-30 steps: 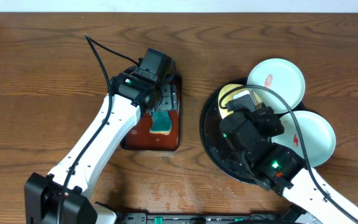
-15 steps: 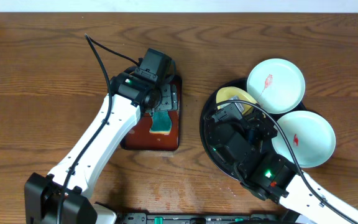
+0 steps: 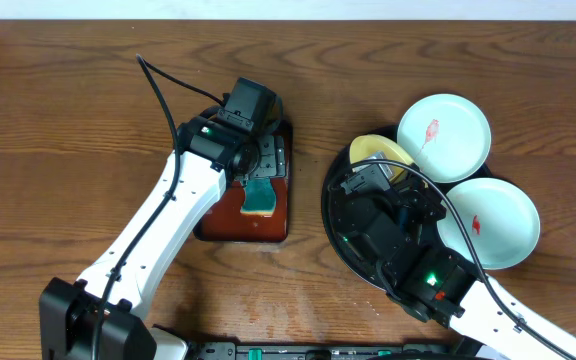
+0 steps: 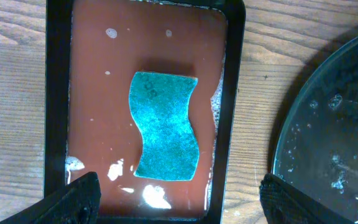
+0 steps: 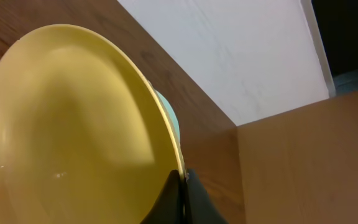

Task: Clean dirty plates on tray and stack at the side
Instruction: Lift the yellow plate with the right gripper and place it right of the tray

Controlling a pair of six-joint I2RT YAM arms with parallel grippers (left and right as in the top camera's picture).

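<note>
The right claw (image 5: 180,193) is pinching the rim of the pale yellow plate (image 5: 73,137), which stands tilted up over the far part of the black tray (image 3: 330,210). The plate's face is smooth and glossy, with soft highlights. Two pale bluish-white plates lie flat at the black tray's right side, overlapping its rim: the far plate (image 3: 444,137) and the near plate (image 3: 488,222), each with a small red smear near its middle. To the left, the left claw (image 4: 179,202) hovers with its fingers spread wide over the reddish-brown tray (image 4: 86,74), where a teal sponge (image 4: 165,127) lies in a wet film on the tray's floor
</note>
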